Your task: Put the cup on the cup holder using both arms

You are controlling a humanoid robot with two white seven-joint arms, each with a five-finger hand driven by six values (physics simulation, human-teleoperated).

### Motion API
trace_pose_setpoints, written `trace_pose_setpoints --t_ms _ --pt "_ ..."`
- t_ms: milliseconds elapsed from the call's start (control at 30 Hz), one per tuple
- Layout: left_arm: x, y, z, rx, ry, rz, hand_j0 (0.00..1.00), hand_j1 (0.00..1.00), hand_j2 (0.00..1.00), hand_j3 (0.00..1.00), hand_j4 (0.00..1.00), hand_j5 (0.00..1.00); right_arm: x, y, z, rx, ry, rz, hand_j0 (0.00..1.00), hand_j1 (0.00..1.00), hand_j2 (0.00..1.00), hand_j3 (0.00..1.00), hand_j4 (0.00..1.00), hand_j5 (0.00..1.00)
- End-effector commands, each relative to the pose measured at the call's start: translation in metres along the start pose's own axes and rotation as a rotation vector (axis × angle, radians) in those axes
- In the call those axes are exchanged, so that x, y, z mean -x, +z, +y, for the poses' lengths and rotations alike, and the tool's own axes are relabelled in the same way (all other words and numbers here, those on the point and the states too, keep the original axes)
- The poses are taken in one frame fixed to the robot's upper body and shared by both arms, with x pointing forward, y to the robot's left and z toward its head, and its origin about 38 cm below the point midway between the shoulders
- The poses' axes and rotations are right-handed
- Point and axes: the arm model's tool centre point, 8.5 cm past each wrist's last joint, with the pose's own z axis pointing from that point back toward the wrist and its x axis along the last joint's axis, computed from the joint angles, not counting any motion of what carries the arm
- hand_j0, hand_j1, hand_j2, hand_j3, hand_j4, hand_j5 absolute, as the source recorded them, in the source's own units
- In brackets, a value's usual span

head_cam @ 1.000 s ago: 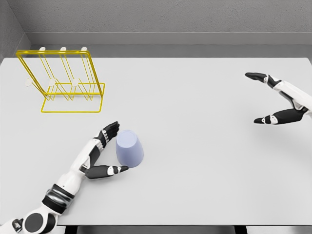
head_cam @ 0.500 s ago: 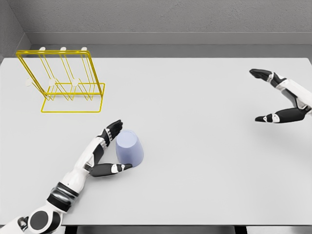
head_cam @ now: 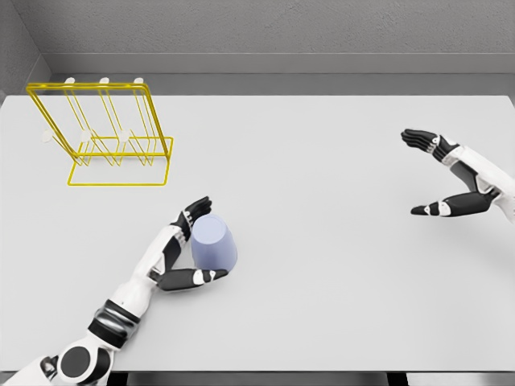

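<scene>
Cup sits upside down on the table, front-left, well apart from the yellow cup holder at the back-left. Left hand wraps it: fingers behind, thumb at the front near the base, touching or nearly so, not clearly clamped. Right hand hovers far right, spread, empty. Cup looks light, rigid, smooth, likely slippery; tapered wall, so grip low at the wider rim end.
</scene>
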Motion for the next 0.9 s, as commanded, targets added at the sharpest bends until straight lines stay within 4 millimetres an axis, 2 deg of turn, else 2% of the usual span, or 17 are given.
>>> trace_pose_setpoints --t_ms 0,767,867 --pt "0.0 0.0 -0.002 0.003 0.002 0.0 1.0 1.0 1.0 1.0 1.0 1.0 -0.002 0.0 -0.002 0.005 -0.002 -0.006 1.0 1.0 1.0 1.0 1.0 1.0" --pt "0.005 -0.008 -0.007 0.003 0.005 0.036 1.0 1.0 1.0 1.0 1.0 1.0 0.004 0.002 0.01 -0.019 -0.023 0.012 1.0 1.0 1.0 1.0 1.0 1.0" --pt "0.005 -0.008 -0.006 0.002 0.004 0.035 0.96 0.96 0.96 0.96 0.96 0.96 0.004 0.002 0.01 -0.019 -0.023 0.012 1.0 1.0 1.0 1.0 1.0 1.0"
